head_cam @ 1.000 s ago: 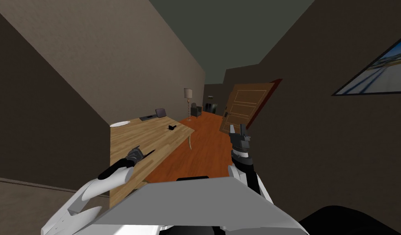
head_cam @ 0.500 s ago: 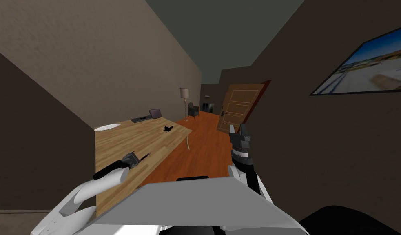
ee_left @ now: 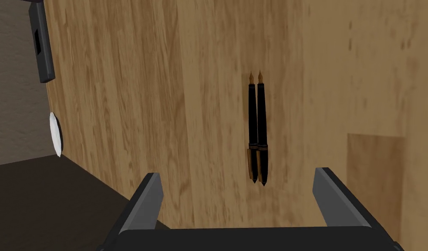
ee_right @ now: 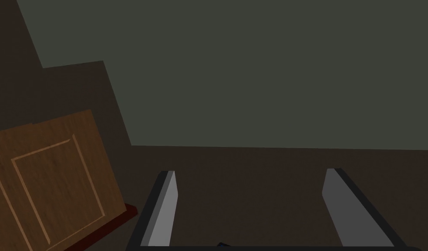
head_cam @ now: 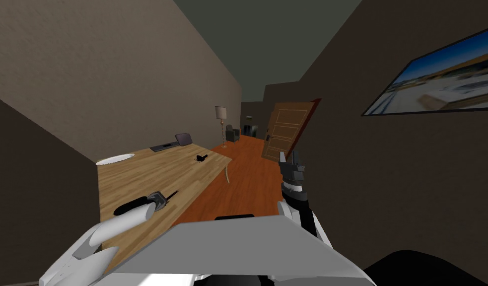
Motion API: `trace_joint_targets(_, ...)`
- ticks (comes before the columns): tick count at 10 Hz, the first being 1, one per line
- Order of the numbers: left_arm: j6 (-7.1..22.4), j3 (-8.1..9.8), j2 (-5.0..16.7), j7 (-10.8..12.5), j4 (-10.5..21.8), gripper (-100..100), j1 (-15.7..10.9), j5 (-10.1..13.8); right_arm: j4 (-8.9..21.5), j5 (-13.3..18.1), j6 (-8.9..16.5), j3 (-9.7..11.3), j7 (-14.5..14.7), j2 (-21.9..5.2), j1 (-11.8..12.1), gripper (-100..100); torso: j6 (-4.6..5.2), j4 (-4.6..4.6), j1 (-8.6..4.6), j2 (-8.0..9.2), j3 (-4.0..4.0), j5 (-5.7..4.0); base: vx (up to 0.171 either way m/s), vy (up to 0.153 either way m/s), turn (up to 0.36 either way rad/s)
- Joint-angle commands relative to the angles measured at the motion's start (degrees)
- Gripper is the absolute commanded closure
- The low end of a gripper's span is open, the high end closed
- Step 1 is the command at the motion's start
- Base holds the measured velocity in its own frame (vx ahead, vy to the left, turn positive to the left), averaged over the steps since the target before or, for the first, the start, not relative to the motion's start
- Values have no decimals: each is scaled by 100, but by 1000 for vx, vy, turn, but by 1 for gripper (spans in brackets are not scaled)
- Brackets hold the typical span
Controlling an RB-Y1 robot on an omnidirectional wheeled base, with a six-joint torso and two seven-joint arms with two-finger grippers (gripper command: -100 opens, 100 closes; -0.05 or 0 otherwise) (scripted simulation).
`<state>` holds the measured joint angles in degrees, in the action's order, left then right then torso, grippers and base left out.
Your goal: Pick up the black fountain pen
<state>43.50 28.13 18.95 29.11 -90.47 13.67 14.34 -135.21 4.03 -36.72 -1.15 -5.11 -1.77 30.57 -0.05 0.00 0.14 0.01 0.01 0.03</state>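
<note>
The pen [ee_left: 257, 130] lies flat on the table [ee_left: 121, 109] toward its near end, just ahead of the wide-open left gripper [ee_left: 237, 172] and square to its closing line, so centre over the barrel, lower straight, and close gently lest it roll.

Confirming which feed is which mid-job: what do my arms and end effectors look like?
The left end effector and right end effector each have two thin, light grey blade fingers on a dark box. The left arm is white with a black wrist section; the right arm alternates black and white sections.
</note>
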Motion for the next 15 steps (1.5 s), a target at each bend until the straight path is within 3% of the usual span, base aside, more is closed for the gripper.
trace_joint_targets(1, 286, 93, 68, 97, 286, -100, -113, 106, 0, 0, 0, 0, 0, 0, 0, 0, 0, 0, 0, 0, 0, 0, 7, 42, -130)
trace_joint_targets(6, 926, 232, 144, 253, 678, -100, -271, 271, 0, 0, 0, 0, 0, 0, 0, 0, 2, 0, 9, -1, -1, 1, 6, 47, -109)
trace_joint_targets(7, 1165, 291, 176, 321, 861, -100, -346, 354, 0, 0, 0, 0, 0, 0, 0, 0, -1, 0, 8, -1, -1, 2, 8, 67, -127)
trace_joint_targets(8, 1180, 291, 176, 321, 861, -100, -346, 354, 0, 0, 0, 0, 0, 0, 0, 0, 1, 0, 13, -2, -1, 2, -1, 57, -69)
trace_joint_targets(10, 1566, 389, 238, 440, 1203, -100, -489, 513, 0, 0, 0, 0, 0, 0, 0, 0, 1, 1, 9, 3, 2, 2, -11, 74, -172)
trace_joint_targets(15, 2245, 499, 353, 582, 1650, -100, -678, 727, 0, 0, 0, -1, 0, 0, 0, 0, -2, 0, 16, 1, 1, 4, -7, 78, -98)
